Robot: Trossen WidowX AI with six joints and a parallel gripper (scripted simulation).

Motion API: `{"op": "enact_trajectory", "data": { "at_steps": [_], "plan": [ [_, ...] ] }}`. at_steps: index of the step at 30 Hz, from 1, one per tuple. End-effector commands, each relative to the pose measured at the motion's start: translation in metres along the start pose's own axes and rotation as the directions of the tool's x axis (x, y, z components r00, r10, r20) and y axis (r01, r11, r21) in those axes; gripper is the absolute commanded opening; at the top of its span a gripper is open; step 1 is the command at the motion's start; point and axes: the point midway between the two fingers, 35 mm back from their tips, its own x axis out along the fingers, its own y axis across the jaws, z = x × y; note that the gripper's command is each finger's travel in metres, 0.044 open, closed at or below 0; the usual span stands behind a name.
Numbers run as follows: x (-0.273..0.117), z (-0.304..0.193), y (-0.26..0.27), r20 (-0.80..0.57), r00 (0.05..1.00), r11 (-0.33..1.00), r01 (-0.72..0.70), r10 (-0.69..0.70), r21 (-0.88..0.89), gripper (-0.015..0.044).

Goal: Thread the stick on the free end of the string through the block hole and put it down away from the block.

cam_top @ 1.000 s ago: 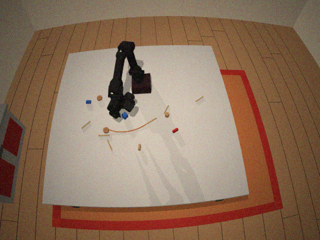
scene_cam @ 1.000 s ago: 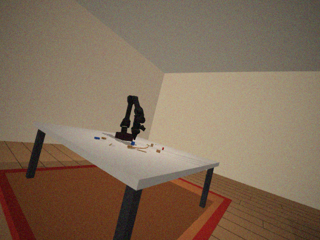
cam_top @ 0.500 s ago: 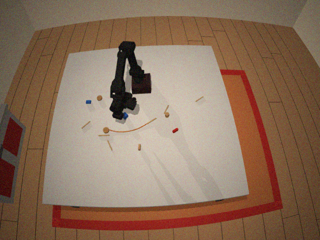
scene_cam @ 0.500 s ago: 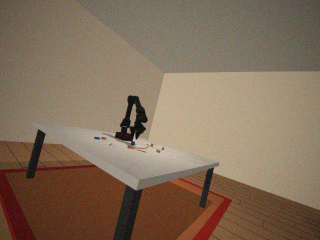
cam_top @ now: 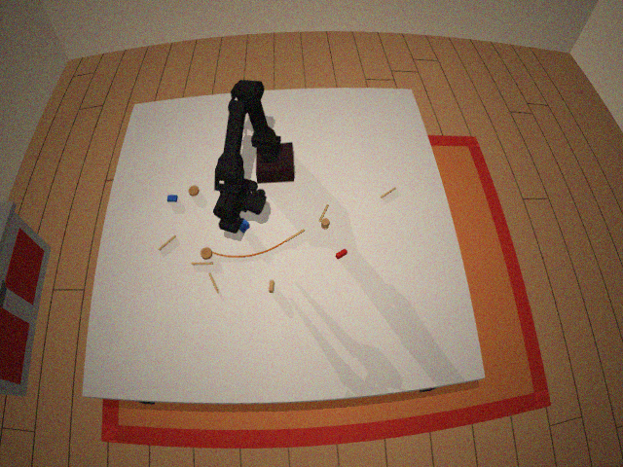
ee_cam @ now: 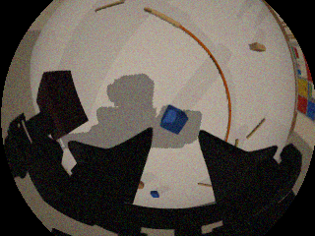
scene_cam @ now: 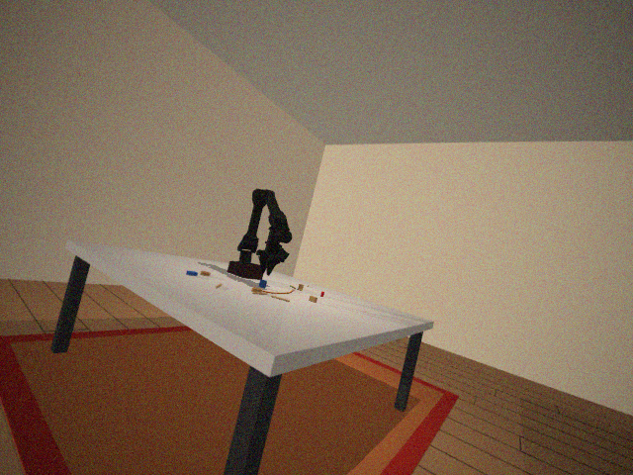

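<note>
The small blue block [cam_top: 244, 225] [scene_cam: 262, 283] [ee_cam: 173, 119] sits on the table, partly covered by the arm in the top view; its hole cannot be made out. My gripper [ee_cam: 176, 133] [scene_cam: 268, 273] is open, pointing down above the block, with the block showing between and just beyond the fingertips in the wrist view. The round wooden button [cam_top: 205, 252] holds an orange string [cam_top: 246, 256] [ee_cam: 229, 105] that curves to the thin stick [cam_top: 295, 234] [ee_cam: 162, 17] lying on the table. The button is hidden in the wrist view.
Loose sticks [cam_top: 167, 242] [cam_top: 201, 263] [cam_top: 214, 282] lie near the button, others [cam_top: 324, 213] [cam_top: 387, 193] farther right. A second button [cam_top: 194, 190], a blue piece [cam_top: 171, 198], a red cylinder [cam_top: 341, 253] and tan pieces [cam_top: 272, 285] [cam_top: 324, 223] lie around. The arm's dark base [cam_top: 274, 170] is behind.
</note>
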Motion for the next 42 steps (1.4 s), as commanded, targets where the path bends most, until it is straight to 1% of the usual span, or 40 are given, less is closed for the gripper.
{"op": "enact_trajectory", "data": {
  "at_steps": [1,7,16,17,36,42],
  "plan": [
    [0.0,0.0,0.0,0.0,1.0,1.0,0.0,0.0,0.001,0.0242],
    [0.0,0.0,0.0,0.0,1.0,1.0,0.0,0.0,0.001,0.0242],
    [0.0,0.0,0.0,0.0,1.0,1.0,0.0,0.0,0.0,0.0006],
    [0.0,0.0,0.0,0.0,1.0,1.0,0.0,0.0,0.0,0.0],
    [0.0,0.0,0.0,0.0,1.0,1.0,0.0,0.0,0.0,0.0],
    [0.0,0.0,0.0,0.0,1.0,1.0,0.0,0.0,0.0,0.0157]
  ]
}}
